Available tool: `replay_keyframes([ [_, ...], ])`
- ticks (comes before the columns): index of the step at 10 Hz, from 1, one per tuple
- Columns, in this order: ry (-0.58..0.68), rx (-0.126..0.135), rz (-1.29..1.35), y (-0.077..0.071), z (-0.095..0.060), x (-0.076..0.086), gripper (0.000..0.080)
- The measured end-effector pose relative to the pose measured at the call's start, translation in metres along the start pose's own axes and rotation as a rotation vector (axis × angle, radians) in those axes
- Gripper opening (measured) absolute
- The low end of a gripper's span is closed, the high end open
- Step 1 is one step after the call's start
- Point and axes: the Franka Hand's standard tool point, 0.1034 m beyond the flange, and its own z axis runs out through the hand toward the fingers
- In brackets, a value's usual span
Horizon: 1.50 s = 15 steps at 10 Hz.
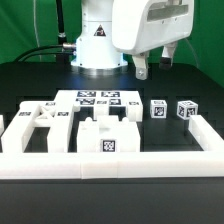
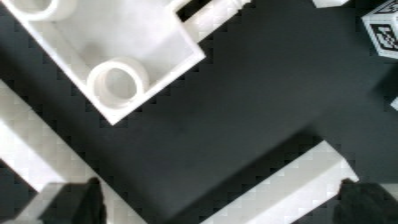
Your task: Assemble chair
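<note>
Exterior view, cut off: the arm [image 1: 150,25] runs out past the frame edge. The pincer [image 1: 155,58] shows only as two short grey stubs under the white wrist housing, and the tips are hard to resolve.
Exterior view, hidden: the near edge of the marker board [image 1: 95,98] is covered by the chair parts in front of it. Its tags are too small to read.
Wrist view, cut off: one corner of a white holed panel [image 2: 98,50] is in frame and the rest is out of it. Cannot tell which chair part this is.
Wrist view, clipped: a tagged piece [image 2: 382,38] sits at the frame edge and cannot be identified.
Wrist view, fingers: two dark fingers [image 2: 63,205] are blurred and only partly in frame.
Pincer state: spread wide, with nothing between the fingers and nothing touched. It hangs above the table [image 1: 30,80], well apart from the parts.
Chair: unassembled. Loose white parts lie on the table inside the border rail [image 1: 120,162].
Cut-out panel [image 1: 38,118]: lies flat at the exterior view's left.
Tagged block [image 1: 108,138]: at the centre, just behind the rail's front run, with its tag facing the camera.
Two small cubes [image 1: 158,109] [image 1: 187,109]: at the exterior view's right, near each other but not touching.
</note>
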Motion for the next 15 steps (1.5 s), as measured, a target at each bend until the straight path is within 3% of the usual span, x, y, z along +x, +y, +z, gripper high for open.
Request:
replay_keyframes([
  [6,0.000,0.002,-0.001,0.001,0.001,0.000,0.0650],
  [11,-0.008,0.029,-0.102,0.036,0.051,-0.036,0.0650],
  [15,-0.010,0.030,0.032,0.034,0.051,-0.034,0.0650],
])
